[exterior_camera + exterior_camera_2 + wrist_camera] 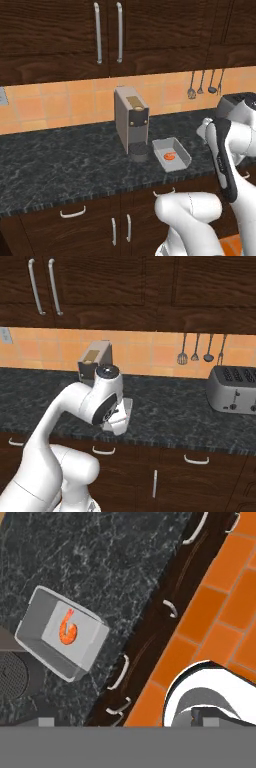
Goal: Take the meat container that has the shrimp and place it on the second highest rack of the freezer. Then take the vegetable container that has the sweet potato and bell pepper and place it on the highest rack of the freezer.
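- Risk number one, as I read it: meat container sits close to the front edge of the dark counter, so a sloppy descent could push it along the stone or even off the lip instead of getting a finger on each side of a wall.
- Second worry: the coffee machine stands right next to the tray, its drip grille almost touching the tray's corner. Coming in from that side could mean clipping the machine.
- Shrimp lies loose in the tray's middle, so a tilted lift might slide it around or tip it out.
- Pincer state: the fingertips are hard to make out in the hand view, but the jaws are spread about as wide as they go, with nothing in them.
- Where the tray is relative to the pincer: in the hand view it's off to the upper left, well apart from the fingers, which seem to hang out past the counter edge, over the cabinet fronts and orange floor. So there's a reach-in still to make.
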Robot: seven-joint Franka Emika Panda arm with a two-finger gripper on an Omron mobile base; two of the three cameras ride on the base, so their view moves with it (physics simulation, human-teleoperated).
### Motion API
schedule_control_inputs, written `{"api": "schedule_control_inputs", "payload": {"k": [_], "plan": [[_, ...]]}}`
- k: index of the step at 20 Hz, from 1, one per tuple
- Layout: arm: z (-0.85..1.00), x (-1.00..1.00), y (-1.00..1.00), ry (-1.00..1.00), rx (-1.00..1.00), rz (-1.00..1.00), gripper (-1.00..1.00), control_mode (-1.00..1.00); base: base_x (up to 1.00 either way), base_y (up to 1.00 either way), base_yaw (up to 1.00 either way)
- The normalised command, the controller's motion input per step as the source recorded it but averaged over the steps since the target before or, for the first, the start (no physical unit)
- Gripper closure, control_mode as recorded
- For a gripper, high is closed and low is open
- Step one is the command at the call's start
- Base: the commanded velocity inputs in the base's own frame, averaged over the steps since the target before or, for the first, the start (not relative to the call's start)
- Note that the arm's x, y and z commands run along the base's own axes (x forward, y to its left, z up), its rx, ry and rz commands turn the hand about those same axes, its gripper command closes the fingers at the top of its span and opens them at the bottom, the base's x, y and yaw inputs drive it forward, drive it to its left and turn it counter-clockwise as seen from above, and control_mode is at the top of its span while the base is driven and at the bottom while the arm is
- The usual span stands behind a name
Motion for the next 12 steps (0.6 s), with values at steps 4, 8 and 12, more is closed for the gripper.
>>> {"api": "schedule_control_inputs", "payload": {"k": [4, 8, 12], "plan": [[-0.30, 0.88, 0.24, 0.20, -0.01, 0.08, -1.00, -1.00, 0.00, 0.00, 0.00], [-0.43, 0.33, 0.28, 0.18, -0.06, 0.05, -1.00, -1.00, 0.00, 0.00, 0.00], [-0.83, 0.33, -0.04, 0.08, -0.06, 0.06, -1.00, -1.00, 0.00, 0.00, 0.00]]}}
